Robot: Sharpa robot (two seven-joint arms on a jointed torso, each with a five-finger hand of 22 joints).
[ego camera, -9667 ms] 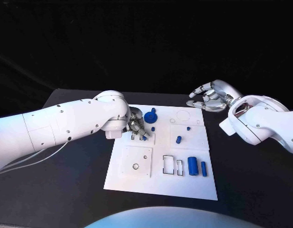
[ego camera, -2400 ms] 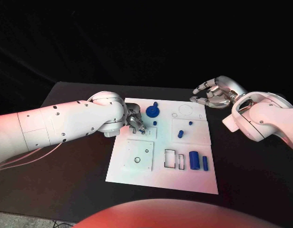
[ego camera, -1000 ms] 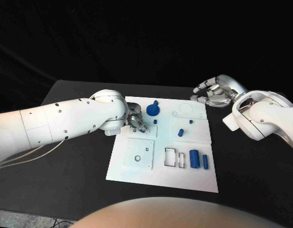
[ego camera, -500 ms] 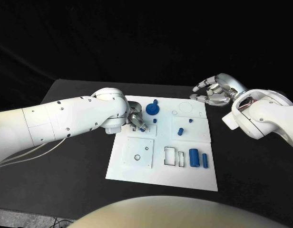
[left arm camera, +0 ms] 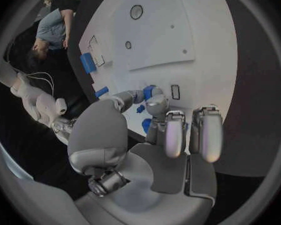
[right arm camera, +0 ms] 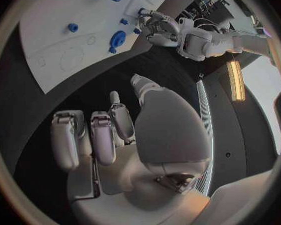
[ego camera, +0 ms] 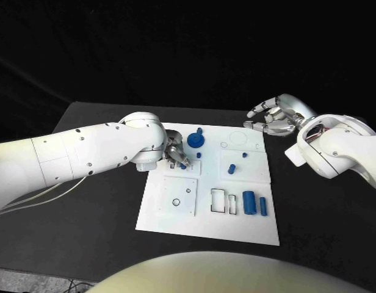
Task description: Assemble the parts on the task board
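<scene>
Black worktop (ego camera: 91,201), white task board (ego camera: 207,229) centred: my left hand (ego camera: 176,154) is pinching a small blue part (left arm camera: 148,91) over its upper-left area, seemingly light, rigid, slippery, best gripped by its sides, while my right hand (ego camera: 274,119) is hovering empty, fingers loosely curled.

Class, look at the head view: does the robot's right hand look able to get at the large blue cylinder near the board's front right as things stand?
Probably yes. The right hand hovers empty beyond the task board's far right corner, and nothing lies over the large blue cylinder; the left hand works on the other side.
</scene>
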